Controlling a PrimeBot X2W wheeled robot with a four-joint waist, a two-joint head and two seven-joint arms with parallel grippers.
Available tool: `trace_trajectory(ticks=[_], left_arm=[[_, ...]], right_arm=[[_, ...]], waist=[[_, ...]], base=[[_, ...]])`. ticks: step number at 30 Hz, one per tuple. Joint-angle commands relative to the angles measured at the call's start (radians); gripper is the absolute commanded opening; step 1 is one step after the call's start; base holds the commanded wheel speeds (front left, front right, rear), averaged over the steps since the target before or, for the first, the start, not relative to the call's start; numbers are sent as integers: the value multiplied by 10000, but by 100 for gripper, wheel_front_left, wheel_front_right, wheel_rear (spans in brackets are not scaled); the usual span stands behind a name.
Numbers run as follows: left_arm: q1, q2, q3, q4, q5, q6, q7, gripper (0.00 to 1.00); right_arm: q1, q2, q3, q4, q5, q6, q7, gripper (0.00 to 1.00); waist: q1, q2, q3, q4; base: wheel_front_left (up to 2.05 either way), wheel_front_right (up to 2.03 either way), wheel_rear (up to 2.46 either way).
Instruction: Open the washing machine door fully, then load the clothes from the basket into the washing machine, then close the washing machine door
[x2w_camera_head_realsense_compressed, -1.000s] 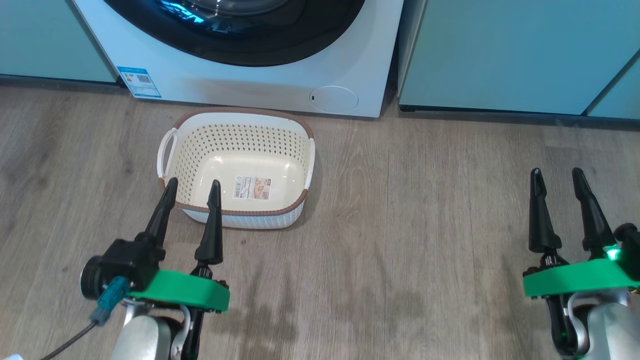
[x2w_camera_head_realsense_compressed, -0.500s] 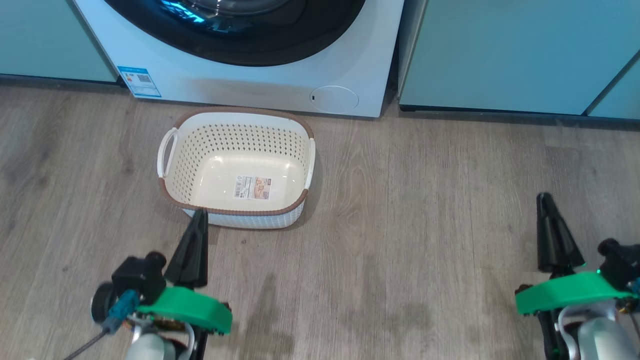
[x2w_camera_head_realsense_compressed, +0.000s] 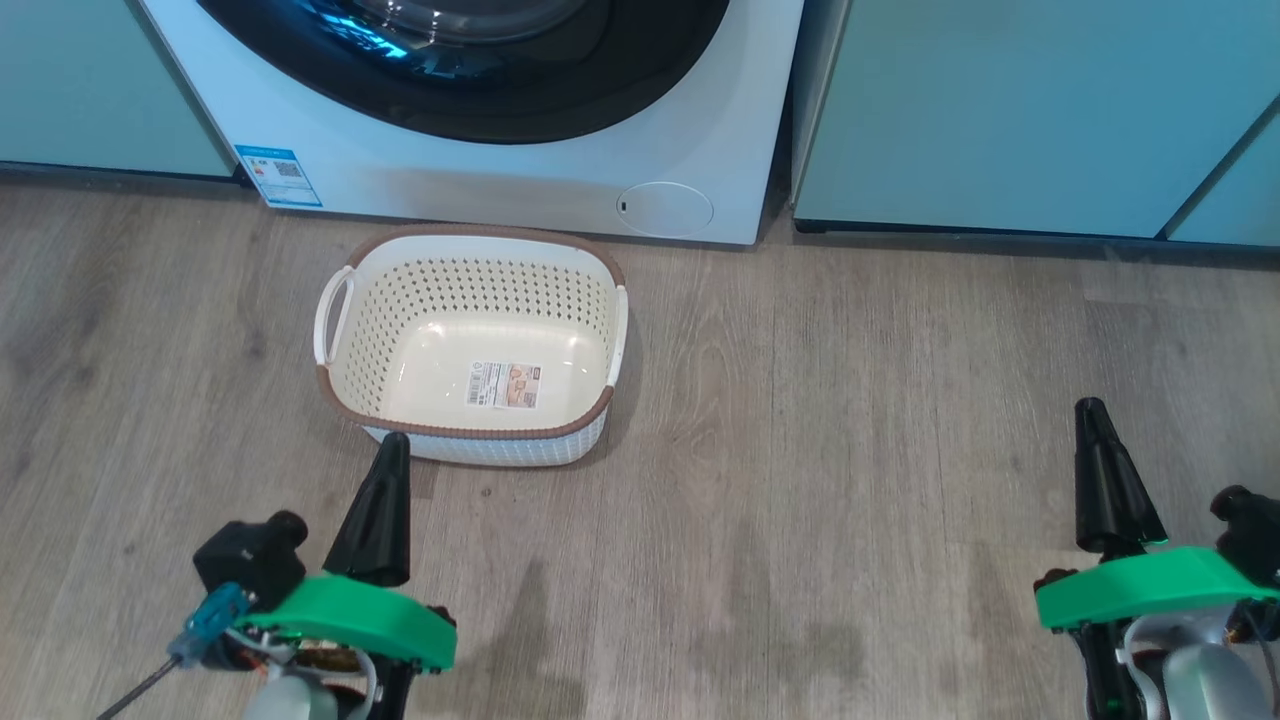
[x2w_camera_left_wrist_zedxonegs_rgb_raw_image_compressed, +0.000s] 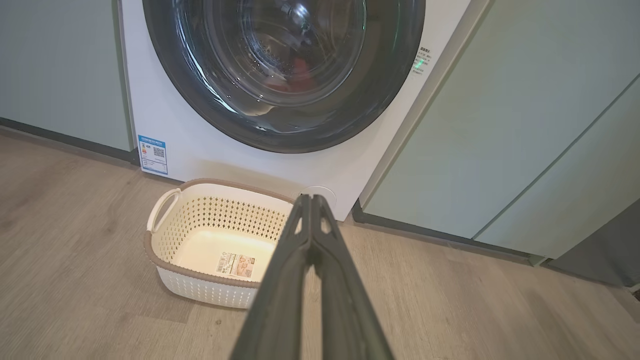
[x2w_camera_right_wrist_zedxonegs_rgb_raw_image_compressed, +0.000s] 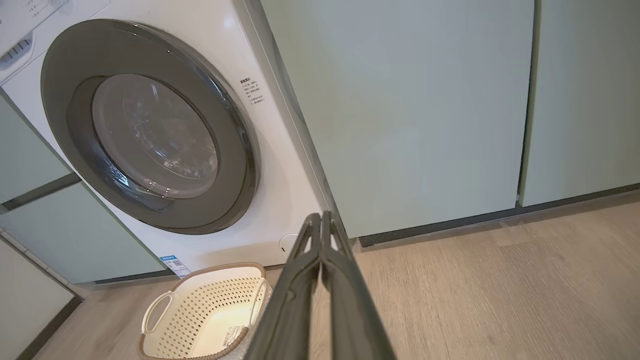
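The white washing machine (x2w_camera_head_realsense_compressed: 450, 190) stands ahead with its black-rimmed washing machine door (x2w_camera_head_realsense_compressed: 560, 105) flat against the front. Behind the glass (x2w_camera_left_wrist_zedxonegs_rgb_raw_image_compressed: 280, 45) a dim red patch of the clothes (x2w_camera_left_wrist_zedxonegs_rgb_raw_image_compressed: 299, 67) lies in the drum. The cream basket (x2w_camera_head_realsense_compressed: 470, 290) with a brown rim sits on the floor before the machine; inside it I see just its label sticker. My left gripper (x2w_camera_head_realsense_compressed: 392, 445) is shut and empty, its tip just short of the basket's near wall. My right gripper (x2w_camera_head_realsense_compressed: 1090, 408) is shut and empty over bare floor far to the right.
Pale teal cabinets (x2w_camera_head_realsense_compressed: 1000, 110) flank the machine on both sides. A blue sticker (x2w_camera_head_realsense_compressed: 280, 176) and a round filter cap (x2w_camera_head_realsense_compressed: 665, 209) mark the machine's lower front. Wood-look floor (x2w_camera_head_realsense_compressed: 800, 450) stretches between the basket and my right gripper.
Both grippers went from open to shut, holding nothing, and drew back toward the bottom of the head view. The head view shifted slightly.
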Motion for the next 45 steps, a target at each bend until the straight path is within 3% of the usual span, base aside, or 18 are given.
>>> trace_trajectory(ticks=[1,45], left_arm=[[-404,119,134,-248,-336,-58,64,0],[-627,334,754,333,-5410,-474,1140,0]], right_arm=[[-334,-101,23,-257,341,0,111,0],[-579,-169,184,153,5219,-2,1343,0]], waist=[[0,0,-18,-7],[0,0,-456,-161]], base=[[0,0,0],[0,0,0]])
